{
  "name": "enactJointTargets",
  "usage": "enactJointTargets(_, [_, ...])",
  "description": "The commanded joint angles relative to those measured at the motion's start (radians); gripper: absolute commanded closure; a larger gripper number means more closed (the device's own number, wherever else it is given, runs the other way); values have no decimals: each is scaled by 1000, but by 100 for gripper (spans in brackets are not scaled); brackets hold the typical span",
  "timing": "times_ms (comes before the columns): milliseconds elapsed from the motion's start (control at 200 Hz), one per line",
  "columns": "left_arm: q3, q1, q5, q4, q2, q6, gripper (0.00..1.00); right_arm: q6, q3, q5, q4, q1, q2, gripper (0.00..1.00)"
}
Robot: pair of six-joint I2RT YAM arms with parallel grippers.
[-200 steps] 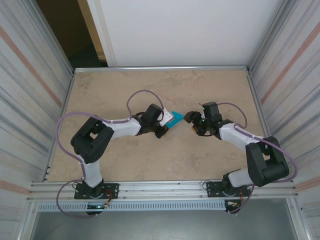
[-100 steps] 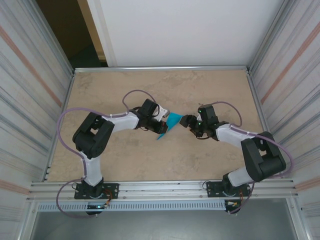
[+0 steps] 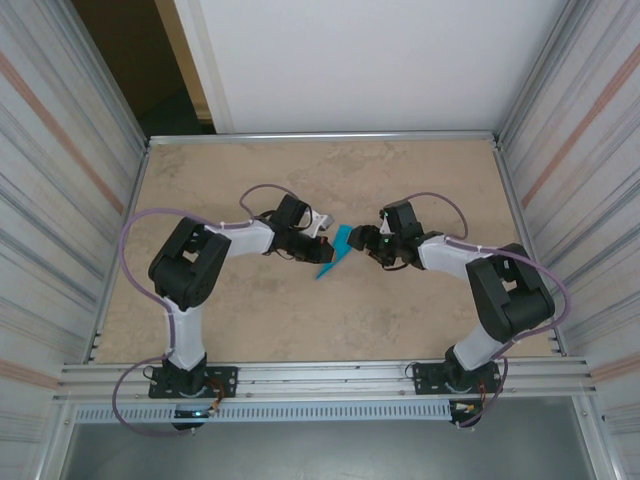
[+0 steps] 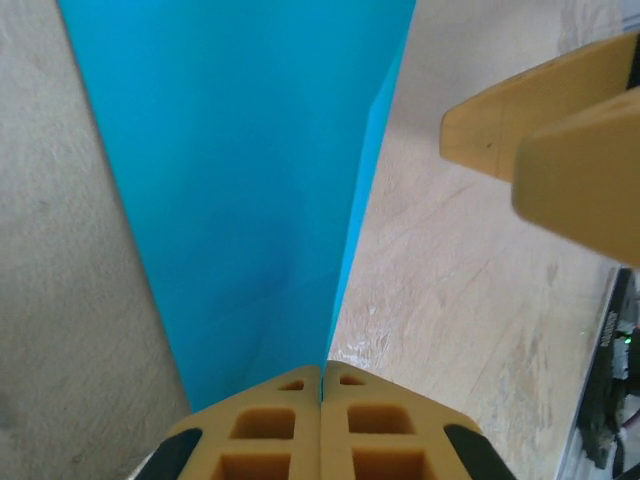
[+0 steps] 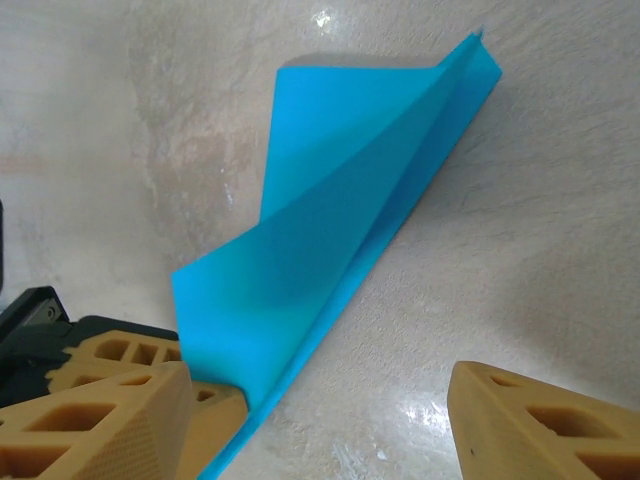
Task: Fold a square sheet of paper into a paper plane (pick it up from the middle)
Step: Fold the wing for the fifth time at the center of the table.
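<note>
The teal-blue sheet of paper (image 3: 337,253) is folded along a centre crease into a narrow pointed shape and hangs just above mid-table. My left gripper (image 3: 324,240) is shut on it; in the left wrist view its fingertips (image 4: 322,378) pinch the crease at the paper's (image 4: 240,190) near end. From the right, my right gripper (image 3: 363,240) stands open at the paper's other side. In the right wrist view the paper's (image 5: 340,220) folded edge runs down between the open jaws of the right gripper (image 5: 330,425), close beside its left finger (image 5: 110,420). The right gripper's fingers (image 4: 550,130) also show in the left wrist view.
The beige tabletop (image 3: 420,320) is boxed in by corrugated metal walls left and right (image 3: 590,150) and a white panel at the back (image 3: 380,60). An aluminium rail (image 3: 330,375) carrying both arm bases runs along the near edge.
The right gripper has closed in on the left one at mid-table. The right gripper slid left up to the paper. The paper still hangs folded from the left gripper, tip toward the near side.
</note>
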Motion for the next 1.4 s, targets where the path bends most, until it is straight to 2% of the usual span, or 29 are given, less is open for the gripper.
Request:
enactJointTargets(0, [-10, 14, 65, 48, 13, -61, 100, -53, 46, -19, -47, 9, 37, 33])
enactJointTargets(556, [-2, 45, 169, 68, 69, -193, 100, -104, 143, -53, -103, 15, 143, 32])
enactJointTargets(962, [-24, 54, 171, 100, 73, -204, 100, -91, 169, -53, -115, 15, 205, 33])
enactJointTargets(1393, [-41, 56, 167, 120, 101, -203, 98, -51, 258, 18, -268, 34, 312, 34])
